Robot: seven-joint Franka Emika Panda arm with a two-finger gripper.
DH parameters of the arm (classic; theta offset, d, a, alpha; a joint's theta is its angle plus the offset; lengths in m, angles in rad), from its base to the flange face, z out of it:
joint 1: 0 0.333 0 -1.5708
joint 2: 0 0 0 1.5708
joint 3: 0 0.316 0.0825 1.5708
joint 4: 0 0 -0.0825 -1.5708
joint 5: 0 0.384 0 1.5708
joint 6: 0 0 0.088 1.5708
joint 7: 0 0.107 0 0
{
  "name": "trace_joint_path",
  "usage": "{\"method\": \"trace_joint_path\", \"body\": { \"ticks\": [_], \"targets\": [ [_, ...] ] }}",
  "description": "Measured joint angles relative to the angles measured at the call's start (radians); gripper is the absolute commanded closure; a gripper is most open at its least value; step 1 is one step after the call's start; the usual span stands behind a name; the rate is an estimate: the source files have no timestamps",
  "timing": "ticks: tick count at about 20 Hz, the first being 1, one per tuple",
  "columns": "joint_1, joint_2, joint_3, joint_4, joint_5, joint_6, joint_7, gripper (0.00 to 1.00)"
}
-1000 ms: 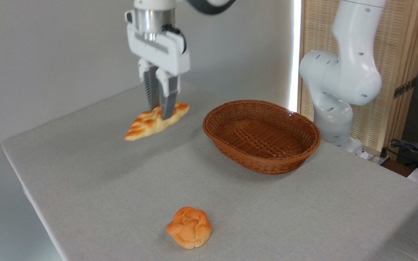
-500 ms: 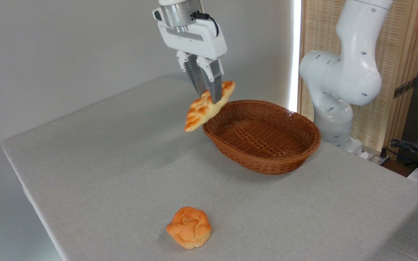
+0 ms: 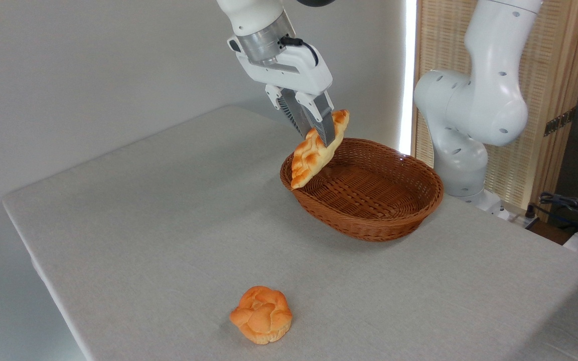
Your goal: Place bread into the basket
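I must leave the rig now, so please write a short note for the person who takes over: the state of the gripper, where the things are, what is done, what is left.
Gripper: shut on the braided loaf, tilted, holding it in the air.
Loaf: steeply tilted, low end in front of the wicker basket's left rim; contact cannot be told.
Basket: on the table, nothing in it.
Round knotted bun: on the table near the front edge, untouched.
Done: loaf picked up and brought to the basket.
Left: move it over the middle, lower, release.

We see soft, even daylight; a blown-out bright strip (image 3: 410, 75) glares at upper right. Faint shadows spread left of the basket (image 3: 364, 225) and the bun (image 3: 261, 314) on the worktop (image 3: 143, 240). Focus stays sharp.
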Motion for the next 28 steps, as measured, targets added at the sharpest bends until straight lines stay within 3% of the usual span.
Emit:
{"method": "trace_joint_path", "body": {
  "ticks": [18, 21, 25, 28],
  "targets": [
    [-0.031, 0.019, -0.001, -0.017, -0.002, 0.009, 0.0, 0.0],
    [-0.031, 0.018, 0.0, 0.014, -0.002, 0.091, 0.0, 0.0],
    [-0.03, 0.02, 0.003, 0.04, -0.002, 0.291, 0.0, 0.0],
    [-0.024, 0.048, 0.039, 0.053, -0.002, 0.41, 0.008, 0.0]
  ]
}}
